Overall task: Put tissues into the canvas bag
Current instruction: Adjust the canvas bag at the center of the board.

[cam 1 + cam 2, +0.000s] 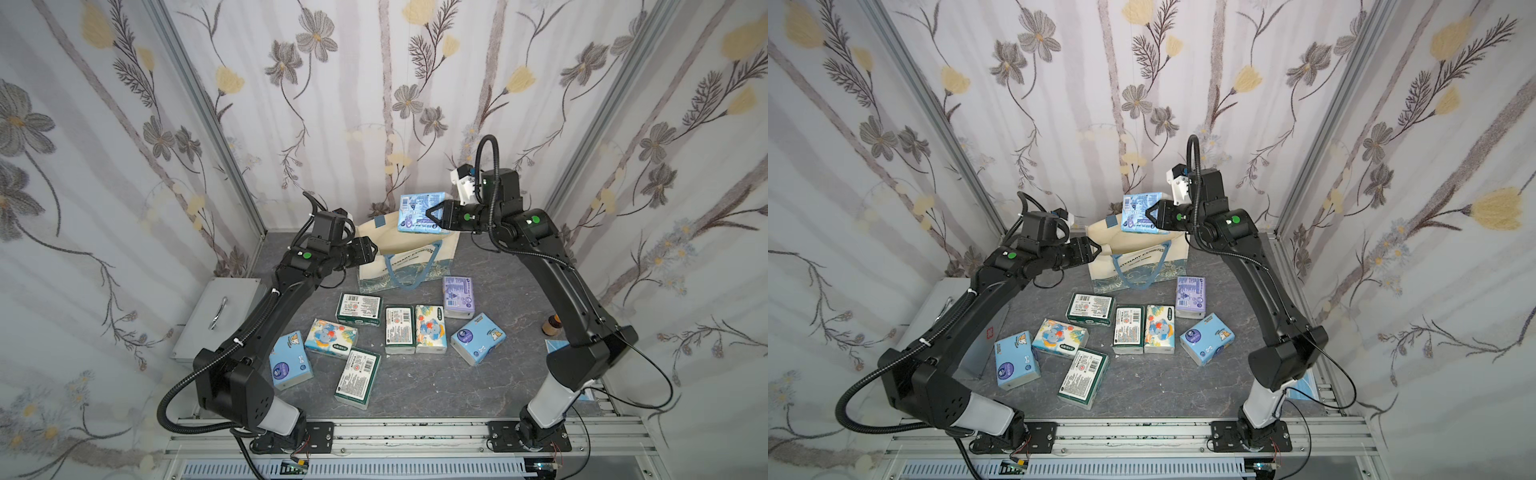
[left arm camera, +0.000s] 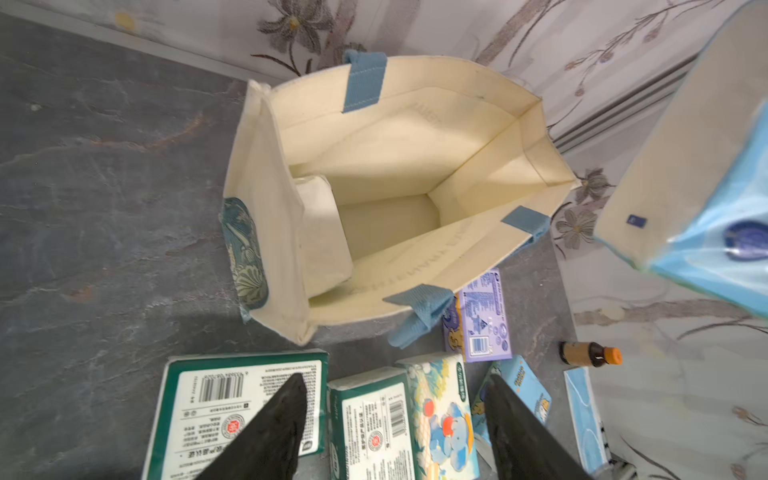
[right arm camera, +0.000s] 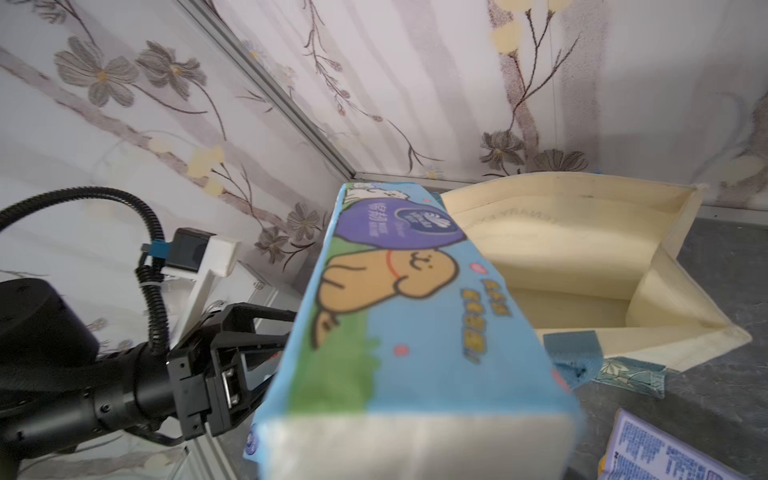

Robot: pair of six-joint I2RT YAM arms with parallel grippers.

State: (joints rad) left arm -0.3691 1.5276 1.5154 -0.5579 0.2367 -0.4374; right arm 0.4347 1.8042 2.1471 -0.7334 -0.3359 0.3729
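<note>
The cream canvas bag (image 1: 399, 266) (image 2: 395, 137) stands open at the back of the table. A pale pack (image 2: 324, 232) lies inside it at one end. My right gripper (image 1: 430, 217) (image 1: 1149, 218) is shut on a light blue tissue pack (image 1: 417, 214) (image 3: 395, 332) and holds it just above the bag's mouth. My left gripper (image 1: 374, 251) (image 2: 395, 378) hangs open and empty by the bag's left edge. Several tissues lie on the table in front of the bag: dark green (image 1: 359, 308), elephant print (image 1: 430, 329), light blue (image 1: 478, 338) and lavender (image 1: 458, 297).
A silver metal case (image 1: 220, 316) sits at the left under my left arm. A small brown bottle (image 1: 550, 324) and a flat blue mask packet (image 2: 584, 415) lie at the right edge. Flowered walls close in on three sides.
</note>
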